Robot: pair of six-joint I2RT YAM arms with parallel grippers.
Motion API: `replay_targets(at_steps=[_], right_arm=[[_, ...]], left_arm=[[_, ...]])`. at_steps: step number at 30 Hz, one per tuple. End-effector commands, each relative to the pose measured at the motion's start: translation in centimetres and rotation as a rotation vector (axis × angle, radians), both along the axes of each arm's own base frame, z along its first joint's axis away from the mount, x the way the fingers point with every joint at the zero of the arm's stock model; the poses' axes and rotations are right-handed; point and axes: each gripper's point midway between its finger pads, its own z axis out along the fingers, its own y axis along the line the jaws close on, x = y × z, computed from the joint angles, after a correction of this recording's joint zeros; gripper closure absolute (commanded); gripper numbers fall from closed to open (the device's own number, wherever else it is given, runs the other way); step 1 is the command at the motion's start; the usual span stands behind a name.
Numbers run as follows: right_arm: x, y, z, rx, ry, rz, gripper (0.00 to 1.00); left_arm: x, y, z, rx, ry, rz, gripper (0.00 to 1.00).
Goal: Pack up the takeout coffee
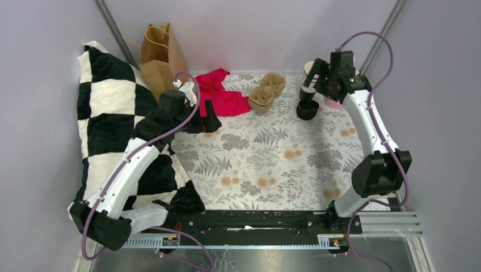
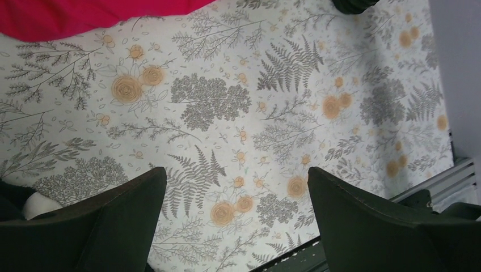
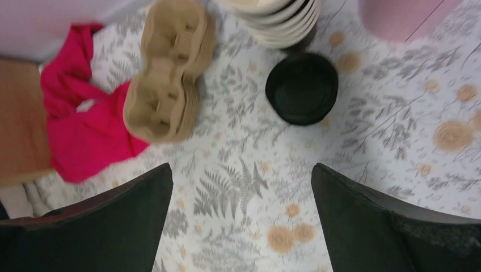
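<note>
Far right on the counter, the stack of black lids sits just beside the cup stack and near the cardboard carrier. Right fingers hover above, spread wide, empty, probably lining up a grab. Left fingers are also wide and empty, near the red cloth, likely keeping clear.

Left arm bent forward, left fingers spread, right arm reaching far, right fingers spread
</note>
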Motion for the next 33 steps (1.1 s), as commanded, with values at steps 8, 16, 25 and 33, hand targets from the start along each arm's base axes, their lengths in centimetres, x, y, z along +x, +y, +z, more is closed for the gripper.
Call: replay_targets(at_steps=[8,16,25,33], right_arm=[[7.6,-6.2,2.7,-0.114,-0.041,-0.237,0.15],[10.3,-7.5,0.1,-0.187,0.013,-0.289,0.28],[12.5,-7.8,-2.1,-0.214,0.017,-0.287,0.39],[14.0,-7.6,-3.6,-0.23,0.03,-0.264,0.51]], left_arm=[[0.9,-3.6,2.4,0.168,-0.142,-0.166,0.01],[1.0,-3.0,2.4,0.202,-0.156,-0.152,0.01],[1.3,-2.6,2.9,0.228,-0.175,-0.145,0.01],[1.6,-2.4,3.1,0.244,-0.182,-0.139,0.01]])
